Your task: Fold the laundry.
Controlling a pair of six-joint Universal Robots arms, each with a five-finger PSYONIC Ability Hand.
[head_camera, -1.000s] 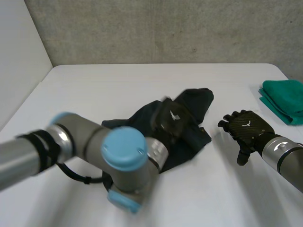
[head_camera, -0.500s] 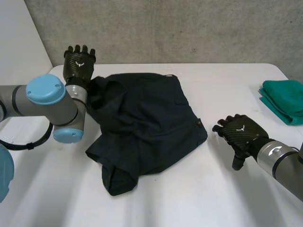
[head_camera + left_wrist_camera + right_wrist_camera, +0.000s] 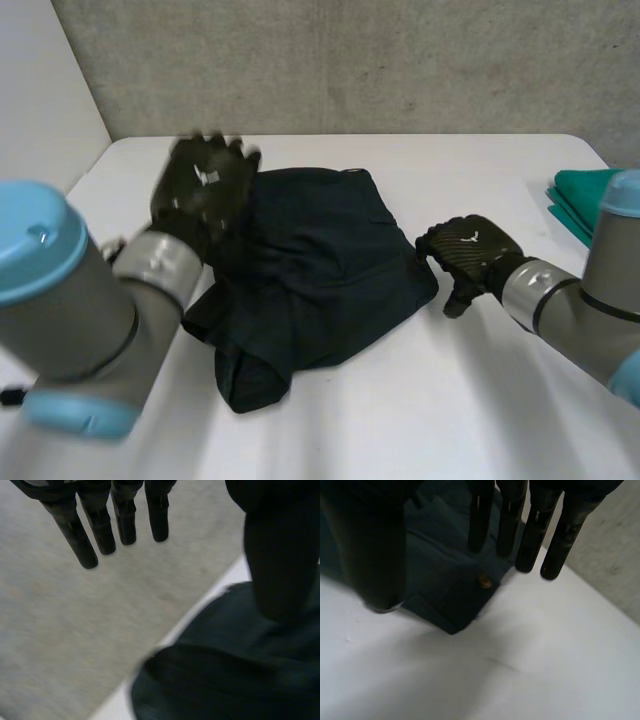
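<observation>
We judge the dark garment [image 3: 320, 270] lies rumpled mid-frame on the worktop [image 3: 430, 400] so each hand can reach an edge. The left hand [image 3: 205, 185] hovers at its upper left, fingers [image 3: 100, 525] straight and empty. The right hand [image 3: 468, 250], centre right, is likewise open, fingertips [image 3: 507, 525] over the buttoned corner.

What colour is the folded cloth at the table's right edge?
The folded cloth is teal green, clearest in head view.
</observation>
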